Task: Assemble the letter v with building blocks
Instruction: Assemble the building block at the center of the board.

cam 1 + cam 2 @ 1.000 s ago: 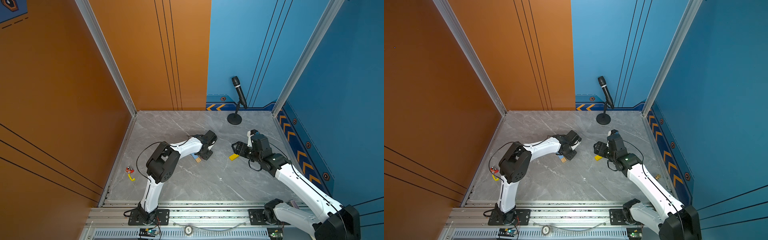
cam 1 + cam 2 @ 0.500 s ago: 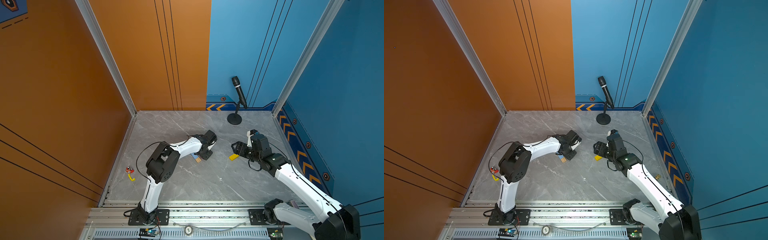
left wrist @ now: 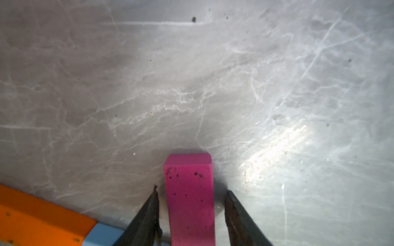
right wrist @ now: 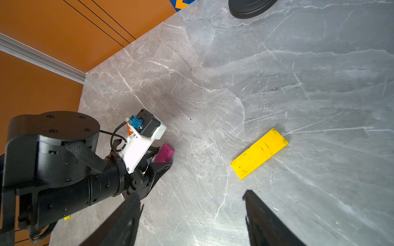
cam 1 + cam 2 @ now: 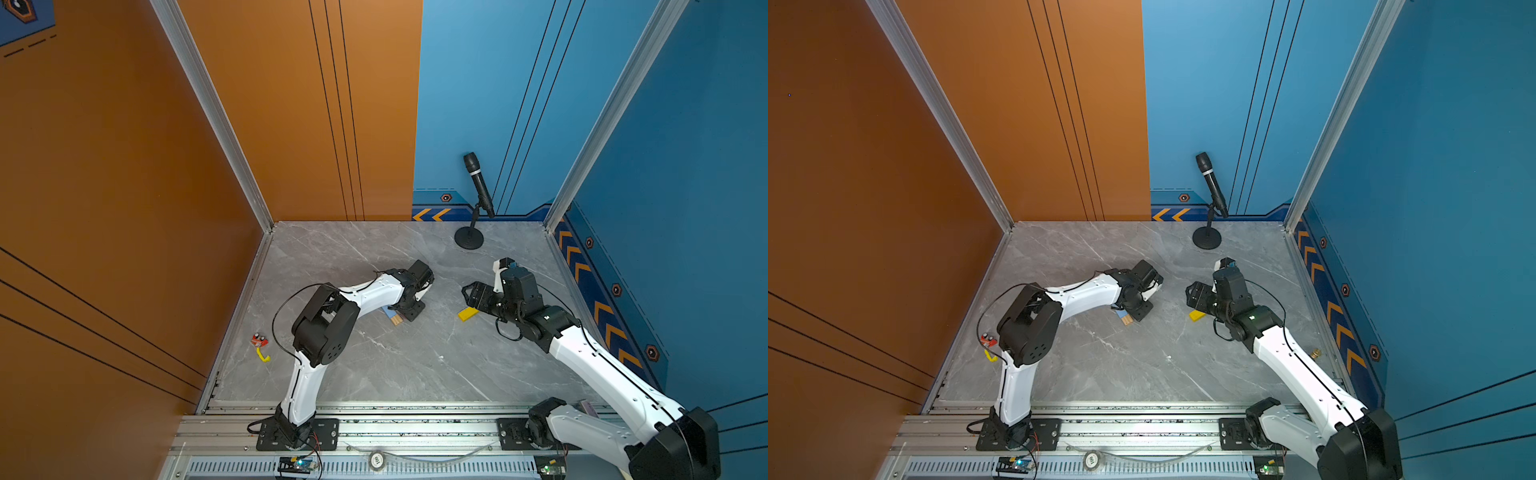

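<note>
Left end effector [image 3: 191, 189] is down at tabletop [image 5: 415, 365] level, its fingers [image 3: 145, 219] straddling the pink block [image 3: 188, 170]. A sliver of gap shows on each side of the block, so the jaws stand partly apart and grip nothing. Pink block lies flat on the marble, on the rail side and orange-wall side of the mic stand [image 5: 468, 240], well apart from it. Same cluster, a little farther from the mic stand: blue block [image 3: 102, 234] butted end to end against orange block [image 3: 42, 219]. Both top views show a wood block [image 5: 397, 319] peeking out just beside the blue one under the left arm. Whether pink touches wood cannot be told, as the arm covers that spot. Yellow block [image 4: 259, 153] lies flat and alone on the rail side of the mic stand, nearer to it than the cluster. Right end effector [image 4: 193, 194] hovers close by the yellow block, jaws wide apart, nothing between them, no contact with the block visible. Red-and-yellow gadget [image 5: 259, 343] sits by the orange wall, farthest from the mic stand.
</note>
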You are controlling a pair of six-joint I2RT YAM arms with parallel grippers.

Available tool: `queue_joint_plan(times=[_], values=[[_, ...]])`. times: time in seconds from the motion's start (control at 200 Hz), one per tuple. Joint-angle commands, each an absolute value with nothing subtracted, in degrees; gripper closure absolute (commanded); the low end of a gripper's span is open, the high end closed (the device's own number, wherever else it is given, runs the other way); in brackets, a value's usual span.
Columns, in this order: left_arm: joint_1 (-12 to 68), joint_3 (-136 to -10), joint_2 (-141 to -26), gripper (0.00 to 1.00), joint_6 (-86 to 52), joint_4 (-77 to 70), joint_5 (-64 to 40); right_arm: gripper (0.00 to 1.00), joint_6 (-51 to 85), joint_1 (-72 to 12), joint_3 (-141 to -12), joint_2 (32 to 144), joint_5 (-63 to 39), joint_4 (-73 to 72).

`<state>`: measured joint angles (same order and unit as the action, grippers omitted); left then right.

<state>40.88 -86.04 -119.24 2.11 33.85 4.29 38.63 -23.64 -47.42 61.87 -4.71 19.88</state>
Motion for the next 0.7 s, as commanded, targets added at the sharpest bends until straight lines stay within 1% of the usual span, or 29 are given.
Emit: queue_joint_plan(times=[0.0,0.09,0.175,0.411,0.561,0.696], values=[[40.4,-85.7,-118.6,0.45,2.4,36.4,3.1,0.23,38.8,-23.9,-49.0,61.6,-3.7,19.8],[40.4,-86.6,-118.5,0.40,2.2,36.4,3.3,0.23,38.8,-24.0,-48.8,61.5,-3.8,19.9],[40.4,-88.1,-118.2,0.38,1.9,36.2,2.9,0.23,38.7,-24.0,-48.9,61.4,-3.8,19.9],[40.4,-93.8,-116.8,0.36,0.5,36.2,0.3,0.23,38.0,-24.0,-49.9,60.1,-2.8,20.9],[40.0,-96.6,-113.9,0.35,-1.1,35.8,-0.8,0.22,37.6,-23.9,-50.5,59.1,-2.5,21.5],[37.9,-96.4,-108.9,0.39,-5.5,33.7,-1.9,0.22,37.5,-23.9,-50.7,59.7,-3.2,21.1]])
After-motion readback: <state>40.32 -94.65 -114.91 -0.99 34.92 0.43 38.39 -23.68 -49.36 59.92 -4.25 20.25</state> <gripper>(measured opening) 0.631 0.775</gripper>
